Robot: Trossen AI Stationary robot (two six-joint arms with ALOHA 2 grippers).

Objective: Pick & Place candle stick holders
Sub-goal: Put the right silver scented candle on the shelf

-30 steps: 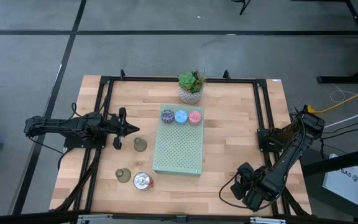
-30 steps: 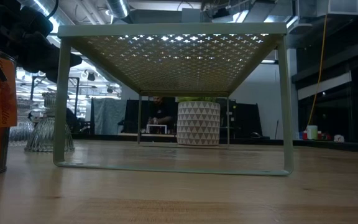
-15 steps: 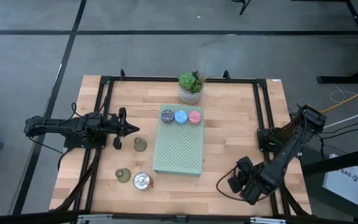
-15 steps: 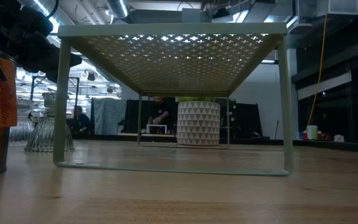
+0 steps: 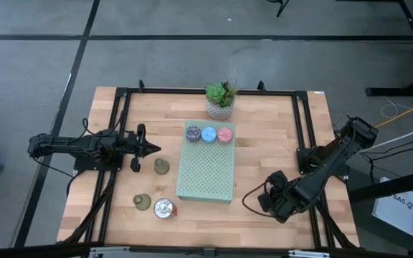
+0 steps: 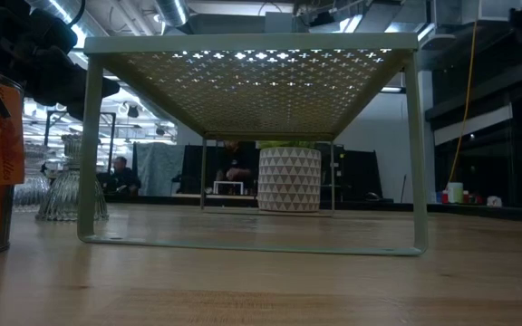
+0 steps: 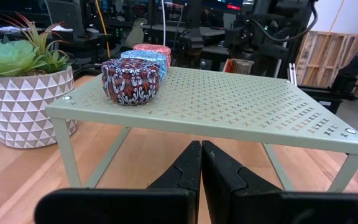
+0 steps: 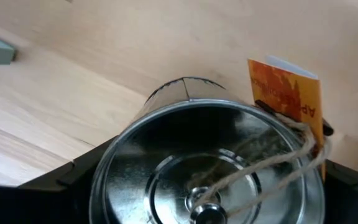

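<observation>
Purple, blue and pink holders stand on the far end of the pale green perforated rack. Two olive-green holders and a silver holder stand on the table left of the rack. My right gripper, right of the rack's near end, is shut on a second shiny silver holder with an orange tag and twine. My left gripper is shut and empty, left of the rack; its wrist view shows the fingers closed. My right gripper pinches the silver holder by its round side wall, one finger on each side of it. The wrist view looks onto its shiny top. The holder is tilted, and the wooden tabletop shows beyond it.
A green succulent in a white patterned pot stands behind the rack's far end. Black rails run along the table's left and right sides. Bare wood lies between the rack and the right rail.
My right gripper has moved with the silver holder from the table's near right corner toward the left and far side, closer to the rack's near right corner. My left arm has kept still.
</observation>
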